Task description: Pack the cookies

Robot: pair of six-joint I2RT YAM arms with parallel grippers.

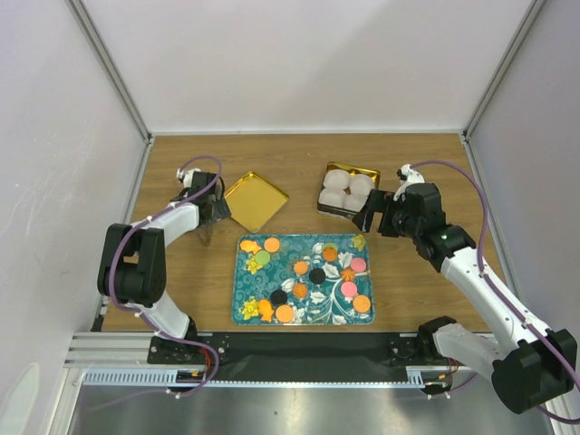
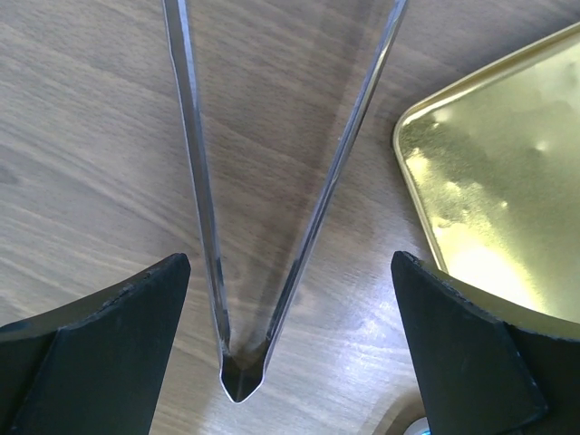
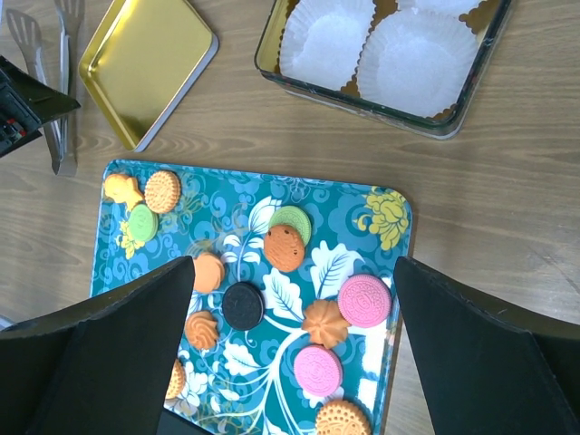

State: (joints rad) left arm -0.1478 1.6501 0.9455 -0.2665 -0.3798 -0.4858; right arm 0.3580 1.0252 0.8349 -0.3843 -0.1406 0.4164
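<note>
Left gripper (image 2: 290, 308) fingers wide, one on either side of metal tongs (image 2: 195, 181) lying on the table (image 1: 299, 154), beside gold lid (image 1: 256, 200). Cookies (image 1: 317, 275) lie scattered on teal tray (image 1: 243, 285), centre. Gold tin (image 3: 362, 109) holds white paper cups (image 3: 417, 54). Right gripper (image 1: 367, 216) fingers wide, holding nothing, near the tin's front edge.

lab test cell: white panel walls (image 1: 299, 63), aluminium rail (image 1: 118, 349)
</note>
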